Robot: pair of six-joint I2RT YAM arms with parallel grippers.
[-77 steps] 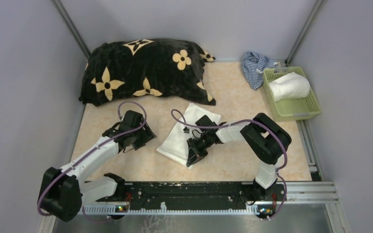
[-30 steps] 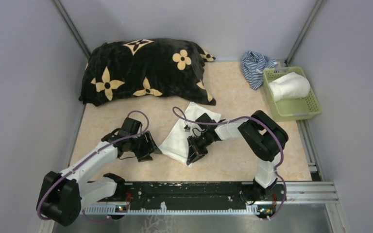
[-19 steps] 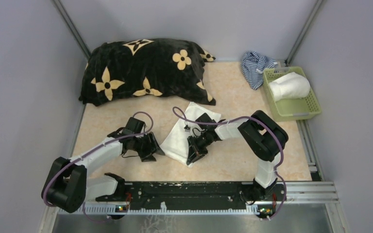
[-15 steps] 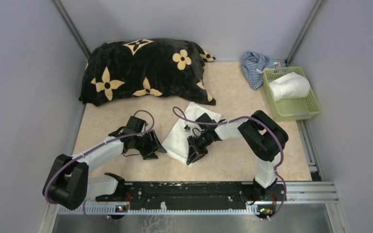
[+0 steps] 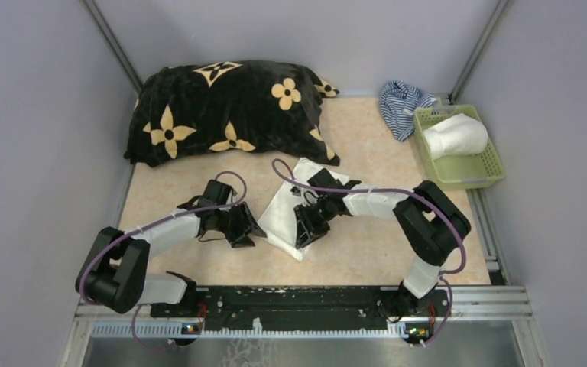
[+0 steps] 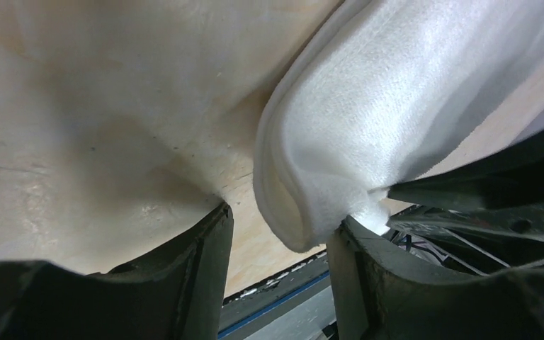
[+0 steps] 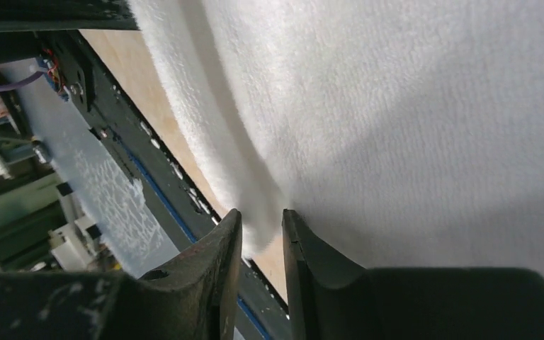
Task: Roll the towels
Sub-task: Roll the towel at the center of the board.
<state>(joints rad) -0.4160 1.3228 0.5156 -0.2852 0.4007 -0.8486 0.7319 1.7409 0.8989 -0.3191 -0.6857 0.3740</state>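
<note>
A white towel (image 5: pixel 281 212) lies folded on the tan table between my two grippers. My left gripper (image 5: pixel 249 228) is open at its near left edge. In the left wrist view the towel's folded edge (image 6: pixel 354 134) hangs between the fingers (image 6: pixel 197 263), against the right one, and the gripper (image 6: pixel 280 237) has not closed on it. My right gripper (image 5: pixel 303 229) is partly open at the towel's near right edge. In the right wrist view its fingers stand apart, with the towel's edge loose between them. A second white towel (image 5: pixel 455 135) sits rolled in the green basket (image 5: pixel 462 174).
A black pillow with tan flowers (image 5: pixel 229 111) lies at the back left. A blue-and-white striped garment (image 5: pixel 400 102) is bunched at the back right beside the basket. The black rail (image 5: pixel 290 300) runs along the table's near edge. Grey walls close in both sides.
My left arm has swung right until its open gripper reached the towel's near left edge. My right gripper has let go, shifting slightly, and the towel's near edge has bunched up.
</note>
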